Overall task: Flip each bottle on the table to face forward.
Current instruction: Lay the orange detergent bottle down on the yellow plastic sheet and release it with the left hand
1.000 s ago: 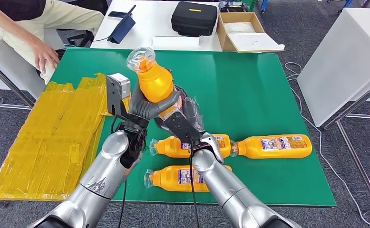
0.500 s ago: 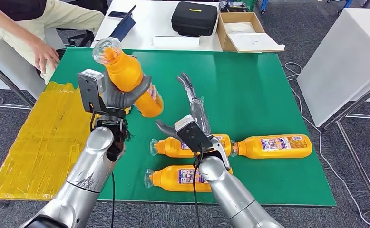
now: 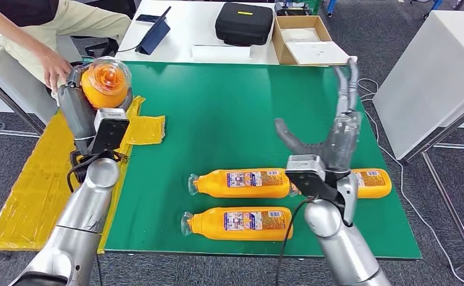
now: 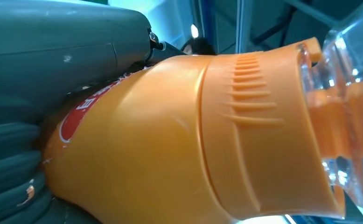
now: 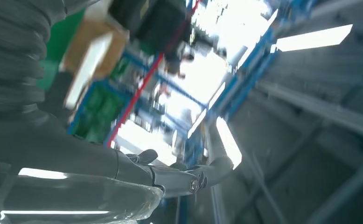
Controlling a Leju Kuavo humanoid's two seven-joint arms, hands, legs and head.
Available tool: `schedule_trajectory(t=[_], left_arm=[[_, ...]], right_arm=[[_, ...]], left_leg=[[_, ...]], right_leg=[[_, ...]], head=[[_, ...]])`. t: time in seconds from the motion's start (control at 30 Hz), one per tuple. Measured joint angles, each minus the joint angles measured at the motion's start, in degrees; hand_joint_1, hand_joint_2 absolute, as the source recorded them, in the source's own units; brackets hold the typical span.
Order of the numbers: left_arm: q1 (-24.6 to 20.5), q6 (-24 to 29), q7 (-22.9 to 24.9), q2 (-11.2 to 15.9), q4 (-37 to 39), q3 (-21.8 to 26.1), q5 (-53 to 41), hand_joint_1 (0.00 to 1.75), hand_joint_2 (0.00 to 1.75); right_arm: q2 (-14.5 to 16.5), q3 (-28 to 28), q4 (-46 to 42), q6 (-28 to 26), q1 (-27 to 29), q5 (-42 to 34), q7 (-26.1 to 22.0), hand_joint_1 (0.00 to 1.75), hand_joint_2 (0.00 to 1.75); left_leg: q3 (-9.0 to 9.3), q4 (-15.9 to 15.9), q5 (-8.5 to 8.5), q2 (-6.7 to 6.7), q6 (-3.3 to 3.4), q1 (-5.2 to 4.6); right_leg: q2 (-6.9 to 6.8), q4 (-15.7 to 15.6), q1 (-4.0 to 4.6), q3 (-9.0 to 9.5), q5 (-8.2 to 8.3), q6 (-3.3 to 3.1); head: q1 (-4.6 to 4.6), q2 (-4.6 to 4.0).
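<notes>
Silver arms, black cables, grey robot hand with clear cover.

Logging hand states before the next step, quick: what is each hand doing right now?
Left hand: holding an orange bottle, raised at the table's left edge.
Right hand: open, holding nothing, fingers spread.

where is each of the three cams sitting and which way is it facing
Head view: high on the body, looking down at the green table; both silver arms show, right hand open.
Left wrist view: behind the left hand, close on the held orange bottle.
Right wrist view: behind the right hand, tilted upward toward ceiling lights.
Shared: the held bottle, head and left wrist.
</notes>
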Motion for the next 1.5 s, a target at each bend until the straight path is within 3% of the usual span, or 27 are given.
schedule_trajectory(t=[0.17,0.3,0.57,0.87,1.0,1.2,1.5], left_arm=[[0.17,0.03,-3.72,0.63,2.34,6.85,-14.88,1.75,1.75],[0.12,0.04,-4.5,2.22,4.77,10.58,-20.46,1.75,1.75],[-0.49,0.08,-1.52,9.52,11.45,11.01,-28.16,1.75,1.75],[-0.91,0.15,-1.2,11.56,13.63,10.77,-28.75,1.75,1.75],[-1.71,0.15,3.2,13.01,15.27,9.02,-36.22,1.75,1.75],[-4.93,0.18,9.54,17.59,22.85,1.21,-47.48,1.75,1.75],[-6.05,0.21,14.14,18.54,27.99,-5.38,-51.87,1.75,1.75]], right_arm=[[-4.4,-4.49,-4.1,-2.6,2.63,-0.53,0.67,0.0,1.75],[-7.91,-7.47,-5.54,-2.85,4.29,-0.19,1.69,0.0,1.75],[-13.58,-12.57,-6.75,0.52,4.92,4.3,7.04,0.0,1.75],[-14.95,-13.74,-7.11,0.82,4.91,4.52,7.26,0.0,1.75],[-15.9,-14.0,-7.12,2.66,4.31,3.9,8.4,0.0,1.75],[-19.34,-15.6,-7.15,5.02,2.1,-0.97,7.32,0.0,1.75],[-19.89,-16.31,-7.23,4.9,2.46,-1.46,6.69,0.0,1.75]], left_leg=[[0.0,0.0,0.0,-0.01,0.0,0.0],[0.0,0.0,-0.01,0.03,-0.01,0.0],[0.02,0.0,0.0,0.05,-0.01,0.02],[0.0,0.0,0.0,0.02,-0.01,0.0],[0.0,0.0,0.01,0.02,0.0,0.0],[0.03,0.0,0.04,0.05,0.01,0.01],[0.01,0.0,0.03,0.05,0.01,0.0]], right_leg=[[-0.01,0.0,0.0,0.0,0.01,0.0],[0.01,0.0,0.01,-0.01,0.01,0.0],[0.02,0.01,0.04,-0.03,0.01,-0.01],[0.01,0.0,0.01,-0.01,0.01,-0.01],[0.01,0.0,0.01,-0.01,0.01,-0.01],[0.02,0.0,0.03,-0.02,0.1,-0.13],[0.02,0.0,0.02,-0.02,0.09,-0.13]], head=[[-0.01,0.0],[-0.01,0.0],[-0.01,0.0],[-0.01,0.0],[-0.01,0.0],[-0.01,0.0],[-0.01,0.0]])
